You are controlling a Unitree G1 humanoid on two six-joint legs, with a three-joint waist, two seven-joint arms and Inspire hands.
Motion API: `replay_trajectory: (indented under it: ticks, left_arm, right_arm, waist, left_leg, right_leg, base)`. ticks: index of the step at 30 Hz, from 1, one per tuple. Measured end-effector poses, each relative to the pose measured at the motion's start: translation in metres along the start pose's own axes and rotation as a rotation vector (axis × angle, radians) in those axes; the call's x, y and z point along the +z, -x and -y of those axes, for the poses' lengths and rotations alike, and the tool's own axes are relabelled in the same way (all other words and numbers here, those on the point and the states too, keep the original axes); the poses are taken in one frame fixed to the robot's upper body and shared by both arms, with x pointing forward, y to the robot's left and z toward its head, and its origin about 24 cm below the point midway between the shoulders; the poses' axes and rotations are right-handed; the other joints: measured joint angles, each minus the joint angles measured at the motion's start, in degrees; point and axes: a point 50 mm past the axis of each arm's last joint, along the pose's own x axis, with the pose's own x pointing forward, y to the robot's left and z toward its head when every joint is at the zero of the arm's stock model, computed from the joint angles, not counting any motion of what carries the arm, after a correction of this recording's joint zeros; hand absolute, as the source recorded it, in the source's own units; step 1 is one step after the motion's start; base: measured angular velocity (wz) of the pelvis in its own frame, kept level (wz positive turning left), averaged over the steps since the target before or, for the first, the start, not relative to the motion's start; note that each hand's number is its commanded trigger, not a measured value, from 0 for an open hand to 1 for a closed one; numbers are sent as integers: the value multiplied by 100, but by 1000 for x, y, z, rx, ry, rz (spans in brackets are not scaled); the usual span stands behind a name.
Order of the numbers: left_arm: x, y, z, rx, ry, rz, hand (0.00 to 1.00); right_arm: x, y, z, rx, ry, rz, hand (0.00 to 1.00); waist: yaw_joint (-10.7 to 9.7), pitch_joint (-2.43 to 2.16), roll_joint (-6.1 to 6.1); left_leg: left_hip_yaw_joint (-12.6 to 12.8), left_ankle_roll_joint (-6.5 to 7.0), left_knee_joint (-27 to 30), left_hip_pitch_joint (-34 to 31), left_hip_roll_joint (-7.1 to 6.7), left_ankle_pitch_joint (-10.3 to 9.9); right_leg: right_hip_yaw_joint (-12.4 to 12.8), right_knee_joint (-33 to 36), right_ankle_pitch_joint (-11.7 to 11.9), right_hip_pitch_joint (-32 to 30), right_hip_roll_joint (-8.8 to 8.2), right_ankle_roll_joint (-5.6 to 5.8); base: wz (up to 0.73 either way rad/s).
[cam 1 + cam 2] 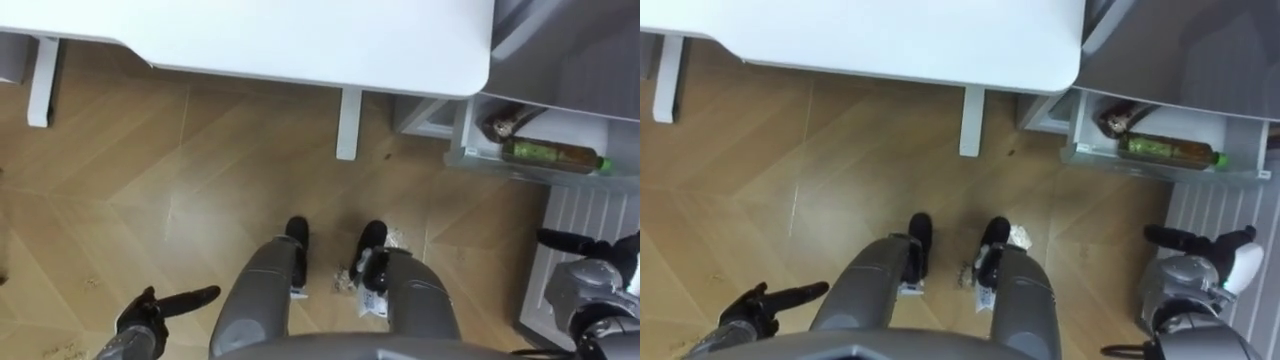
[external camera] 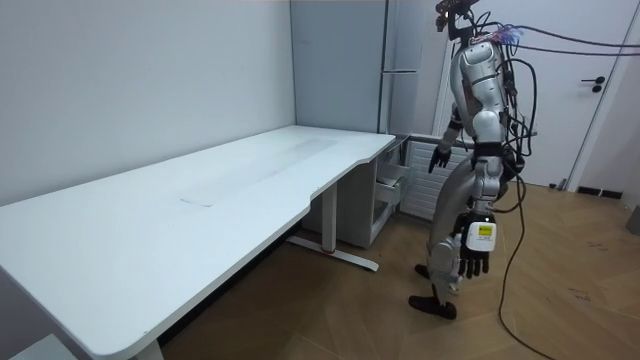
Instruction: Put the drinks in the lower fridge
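**Both hands bare, drinks lying in the open lower fridge**

The robot stands on the herringbone wooden floor just off the far corner of the long white desk, with the tall grey fridge ahead on its right. The fridge's white lower compartment is open beside the desk's right end.

A green plastic bottle with a green cap lies on its side in the compartment, along the front rim, with its cap toward the right end. A darker brownish bottle lies tilted at the left end, just behind the green one's base. Whether the two touch cannot be told.

The left hand hangs low beside the left leg, fingers stretched out and grasping nothing. The right hand is raised near the compartment's right end, short of its front rim. Its dark fingers are straight and released, apart from both bottles
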Motion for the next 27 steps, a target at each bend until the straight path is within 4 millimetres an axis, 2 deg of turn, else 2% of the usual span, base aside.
replay_trajectory:
  ticks: [1, 3, 6, 8, 12, 14, 15, 17, 20, 23, 27]
  left_arm:
    - [0, 0, 0, 1, 0, -3, 0]
    - [-1, 0, -1, 6, 0, -11, 0]
    - [-2, 0, -1, 7, -3, -16, 0]
    - [-2, 0, -2, 20, 0, -20, 0]
    - [0, -1, -2, 43, -9, -26, 0]
    - [-1, -1, -2, 53, -18, -39, 0]
    - [-1, -1, -2, 56, -20, -40, 0]
    - [-1, -1, -2, 69, -26, -44, 0]
    - [-1, -1, -4, 98, -34, -51, 0]
    - [9, -2, 1, 90, -58, -31, 0]
    - [14, -3, 4, 86, -68, -18, 0]
  right_arm:
    - [0, 0, -1, 0, -59, -33, 0]
    - [-1, 0, -3, 13, -153, -87, 0]
    - [2, 1, -9, 41, -315, -178, 0]
    - [8, 0, -13, 56, -460, -233, 0]
    - [29, 3, -28, 129, -675, -280, 0]
    - [42, 5, -38, 187, -783, -299, 0]
    - [46, 6, -41, 203, -808, -302, 0]
    - [61, 8, -48, 270, -869, -284, 0]
    - [65, 7, -47, 288, -927, -290, 0]
    - [79, 4, -43, 321, -1005, -269, 0]
    - [79, 3, -43, 339, -1035, -274, 0]
  waist:
    - [-9, 4, 20]
    - [-3, 16, 53]
    - [38, 43, 86]
    - [36, 57, 105]
    - [48, 70, 104]
    - [64, 72, 109]
    - [67, 73, 107]
    - [59, 82, 85]
    - [-21, 133, -28]
    - [-25, 152, -59]
    - [-46, 162, -95]
  left_leg:
    - [-17, -8, 98, -99, -2, -18]
    - [-67, -7, 355, -251, 15, -106]
    - [-119, -15, 752, -450, 6, -283]
    - [-120, -10, 1214, -723, -21, -494]
    - [-108, -14, 1976, -1294, -95, -766]
    - [-92, -29, 2580, -1673, -100, -1022]
    - [-95, -34, 2708, -1757, -107, -1083]
    - [-84, -70, 3276, -2108, -144, -1317]
    - [-40, -112, 3914, -2468, -172, -1573]
    - [-27, -146, 4490, -2846, -155, -1760]
    - [68, -143, 5065, -3081, -80, -1970]
  right_leg:
    - [-26, 86, -35, -92, -11, 0]
    - [-61, 254, -81, -181, 2, -72]
    - [-83, 686, -286, -358, -62, -92]
    - [-56, 1225, -549, -652, -170, -96]
    - [7, 2141, -930, -1269, -372, -131]
    - [64, 2783, -1220, -1655, -463, -156]
    - [72, 2920, -1288, -1742, -489, -168]
    - [134, 3562, -1577, -2114, -608, -205]
    - [258, 4277, -1902, -2519, -715, -233]
    - [324, 4851, -2108, -2912, -767, -282]
    - [467, 5427, -2303, -3196, -766, -364]
  base:
    - [9]
    - [5]
    - [6]
    - [5]
    - [9]
    - [0]
    - [11]
    - [10]
    - [4]
    - [0]
    - [-12]
